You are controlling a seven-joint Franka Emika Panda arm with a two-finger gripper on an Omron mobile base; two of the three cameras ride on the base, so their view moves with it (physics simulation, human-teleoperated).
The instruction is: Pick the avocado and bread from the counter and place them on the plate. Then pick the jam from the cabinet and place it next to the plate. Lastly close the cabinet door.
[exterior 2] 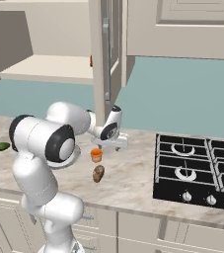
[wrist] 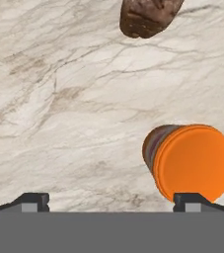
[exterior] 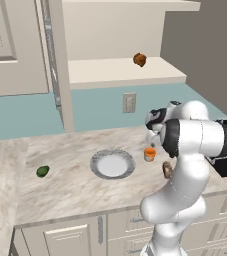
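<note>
Upright, jam [exterior: 149,154] stands on counter [exterior: 65,185] right of plate [exterior: 112,164] (lid up); gripper [exterior 2: 114,143] above, jaws wide, holding nothing.

The arm [exterior: 185,165] rises, bends at the elbow and reaches forward. The end effector [exterior 2: 111,143] points downward, fingers [wrist: 34,201] spread wide, gripping nothing.

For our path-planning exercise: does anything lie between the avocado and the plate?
Nothing visible does. The avocado lies left of the plate with bare counter between them; the jam and bread sit on the plate's other side.
</note>
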